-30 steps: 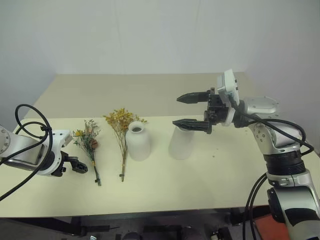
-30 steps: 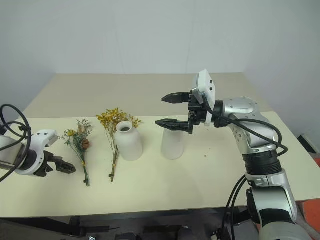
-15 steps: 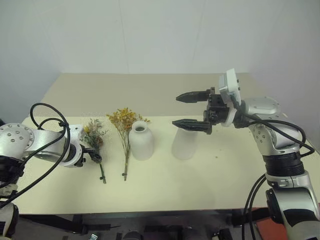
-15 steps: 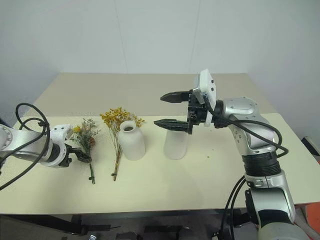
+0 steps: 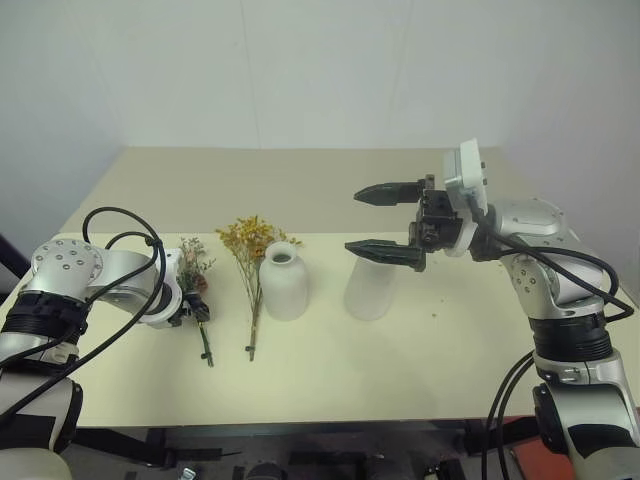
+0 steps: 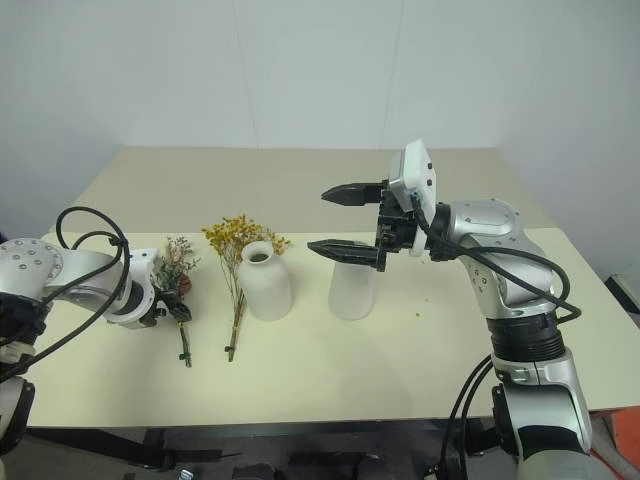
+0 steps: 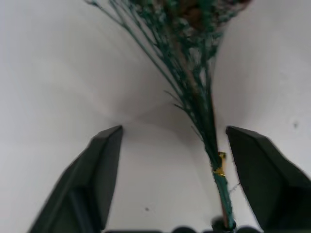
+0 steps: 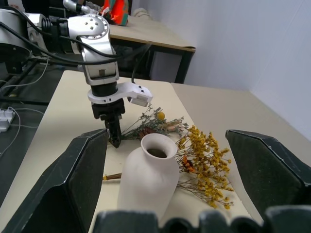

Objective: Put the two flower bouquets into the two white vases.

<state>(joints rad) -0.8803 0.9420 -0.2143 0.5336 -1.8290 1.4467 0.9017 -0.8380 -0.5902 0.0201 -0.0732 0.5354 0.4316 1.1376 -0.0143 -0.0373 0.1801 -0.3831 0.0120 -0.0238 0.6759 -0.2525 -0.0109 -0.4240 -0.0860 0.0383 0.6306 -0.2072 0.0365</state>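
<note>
Standing empty, both vases (image 5: 283, 283) (image 5: 369, 290); right arm's fingers spread, grasping nothing, left arm's closing around the small bouquet's stems.

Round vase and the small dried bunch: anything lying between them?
Yes, the yellow bouquet lies flat on the table between the round vase and the small dried bunch, clearest in the head views.

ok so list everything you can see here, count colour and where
small bouquet: one, dark green-brown, lying on the table's left
yellow bouquet: one, yellow blossoms, lying just left of the rounded vase
rounded vase: one, white, upright mid-table
tapered vase: one, white, upright right of the rounded one
table: one, cream
left end effector: black fingers straddling the small bouquet's stems
right end effector: black, open above the tapered vase
</note>
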